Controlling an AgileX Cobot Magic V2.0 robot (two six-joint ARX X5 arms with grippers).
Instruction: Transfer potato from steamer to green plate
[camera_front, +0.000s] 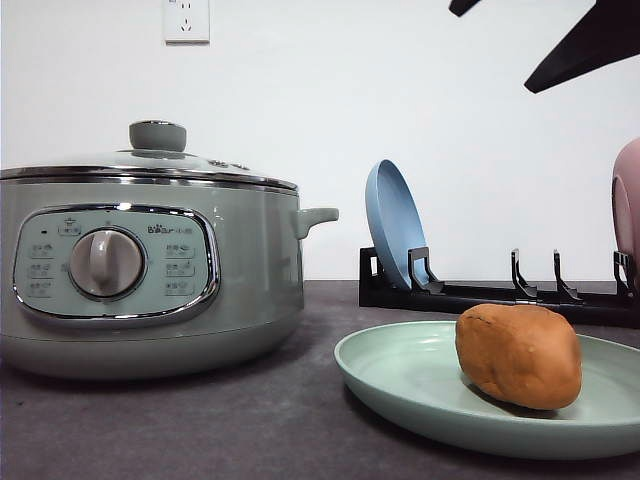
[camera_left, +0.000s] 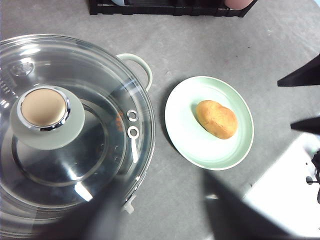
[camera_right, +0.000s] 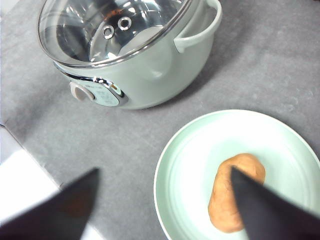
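Note:
The potato (camera_front: 518, 355) lies on the green plate (camera_front: 400, 385), to the right of the steamer (camera_front: 150, 270). It also shows on the plate (camera_left: 185, 130) as an orange-brown lump (camera_left: 216, 119). The steamer's glass lid (camera_left: 65, 135) is on, with its knob (camera_left: 44, 109) centred. My left gripper (camera_left: 165, 225) hangs open well above the lid's edge, with nothing between its fingers. High over the plate (camera_right: 190, 165), my right gripper (camera_right: 165, 215) is open and empty; one finger (camera_right: 265, 210) covers part of the potato (camera_right: 227, 202). Its dark fingers (camera_front: 590, 45) show at the upper right.
A black dish rack (camera_front: 480, 295) stands behind the plate, holding an upright blue plate (camera_front: 393, 225) and a pink plate (camera_front: 627, 210) at the right edge. A wall socket (camera_front: 186, 20) is on the white wall. The steamer's side handle (camera_front: 318, 216) points toward the rack.

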